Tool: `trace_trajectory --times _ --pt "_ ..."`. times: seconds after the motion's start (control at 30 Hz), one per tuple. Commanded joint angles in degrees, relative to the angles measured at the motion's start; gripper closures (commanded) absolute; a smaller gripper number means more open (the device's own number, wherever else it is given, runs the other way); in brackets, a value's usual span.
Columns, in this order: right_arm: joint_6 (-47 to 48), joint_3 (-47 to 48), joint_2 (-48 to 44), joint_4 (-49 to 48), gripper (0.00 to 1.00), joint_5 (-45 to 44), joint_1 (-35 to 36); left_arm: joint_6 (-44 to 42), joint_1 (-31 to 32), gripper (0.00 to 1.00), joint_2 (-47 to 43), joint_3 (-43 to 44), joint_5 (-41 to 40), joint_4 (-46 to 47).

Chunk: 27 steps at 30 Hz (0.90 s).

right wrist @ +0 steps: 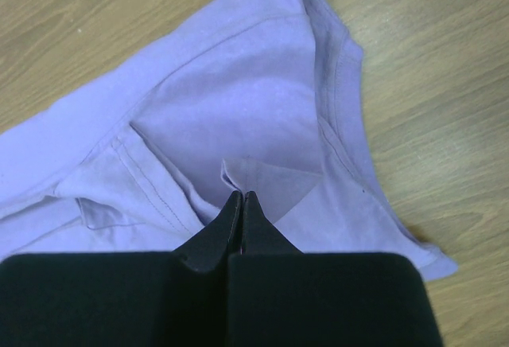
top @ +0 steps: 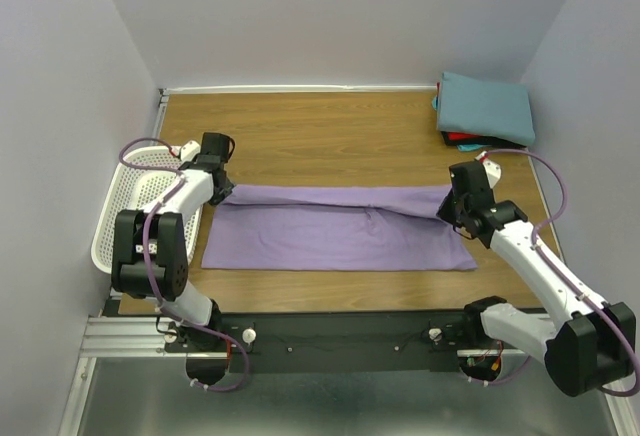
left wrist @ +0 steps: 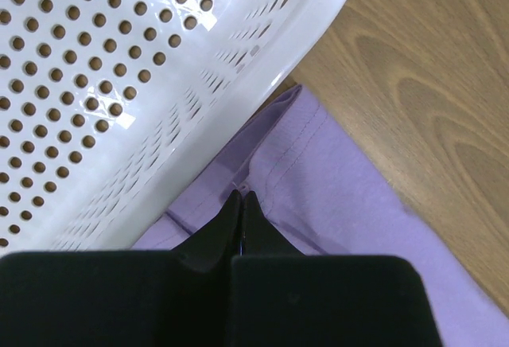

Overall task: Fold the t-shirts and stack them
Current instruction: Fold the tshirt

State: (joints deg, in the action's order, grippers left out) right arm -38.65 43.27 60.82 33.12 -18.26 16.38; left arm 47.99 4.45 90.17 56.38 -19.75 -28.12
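Note:
The lavender t-shirt (top: pixel 340 234) lies stretched left to right across the middle of the wooden table. Its far edge runs as a taut band between my two grippers. My left gripper (top: pixel 222 192) is shut on the shirt's left end (left wrist: pixel 318 180), its tips (left wrist: pixel 241 196) pinching cloth right beside the basket. At the other end, my right gripper (top: pixel 448 210) is shut on a small fold of the lavender t-shirt (right wrist: pixel 238 108) at its tips (right wrist: pixel 241 195), near a hemmed edge. A folded teal t-shirt (top: pixel 487 106) rests on a folded red one (top: pixel 464 139) in the far right corner.
A white perforated basket (top: pixel 135 206) sits at the table's left edge, against the left arm; its wall (left wrist: pixel 119 84) fills much of the left wrist view. Grey walls close in on three sides. Bare wood (top: pixel 330 136) lies beyond the shirt.

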Motion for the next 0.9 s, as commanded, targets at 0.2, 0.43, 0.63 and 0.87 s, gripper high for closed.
trace_trajectory --times 0.2,0.43,0.63,0.87 --pt "-3.62 -3.97 -2.45 1.24 0.83 5.86 -0.3 1.41 -0.58 0.88 -4.38 -4.17 -0.74 3.24" --pt "-2.83 -4.33 -7.02 0.1 0.39 8.33 -0.3 0.97 -0.58 0.6 -10.45 -6.2 1.03 5.01" --pt "-0.02 -1.96 -3.7 -2.79 0.39 9.73 -0.3 0.18 0.03 0.61 -11.25 -3.83 2.78 4.83" --pt "-0.28 -2.66 1.23 -6.05 0.39 10.0 -0.21 6.31 6.52 0.62 -7.21 -2.68 -2.21 0.52"
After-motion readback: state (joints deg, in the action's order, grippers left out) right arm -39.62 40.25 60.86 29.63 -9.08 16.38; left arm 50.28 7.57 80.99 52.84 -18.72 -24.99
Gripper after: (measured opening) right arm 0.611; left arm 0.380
